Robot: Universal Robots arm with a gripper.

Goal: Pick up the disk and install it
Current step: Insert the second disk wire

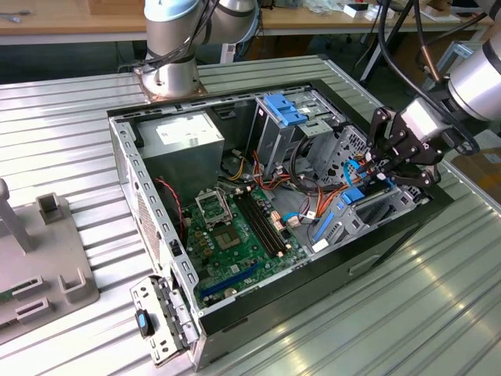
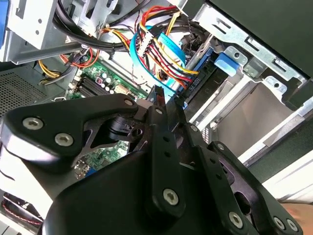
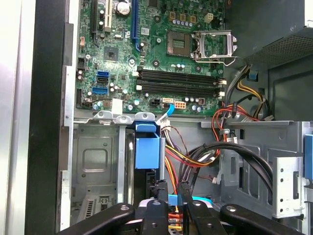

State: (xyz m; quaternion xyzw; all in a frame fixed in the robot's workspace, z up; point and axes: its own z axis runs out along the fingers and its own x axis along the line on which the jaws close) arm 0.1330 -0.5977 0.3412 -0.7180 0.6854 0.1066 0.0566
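Note:
The disk [image 1: 368, 210] stands on edge in the drive bay at the front corner of the open computer case [image 1: 149, 211], on the exterior view's right. Its dark body sits between blue plastic rails [image 1: 352, 196]. In the first wrist view the blue rail end [image 3: 146, 152] of the disk sticks up from the bay slot. My gripper [image 1: 376, 167] hovers just above that bay among the cables. Its black fingers [image 3: 161, 192] stand close together with something held between them. In the second wrist view the gripper [image 2: 159, 98] points at the blue and red cables.
Bundled red, yellow and blue cables [image 2: 156, 54] run right beside the fingertips. The green motherboard [image 1: 235, 227] lies on the case floor, and the grey power supply box [image 1: 184, 137] sits at the back. A blue latch [image 1: 283, 108] tops the upper cage. A grey fixture [image 1: 39, 258] stands on the ribbed table.

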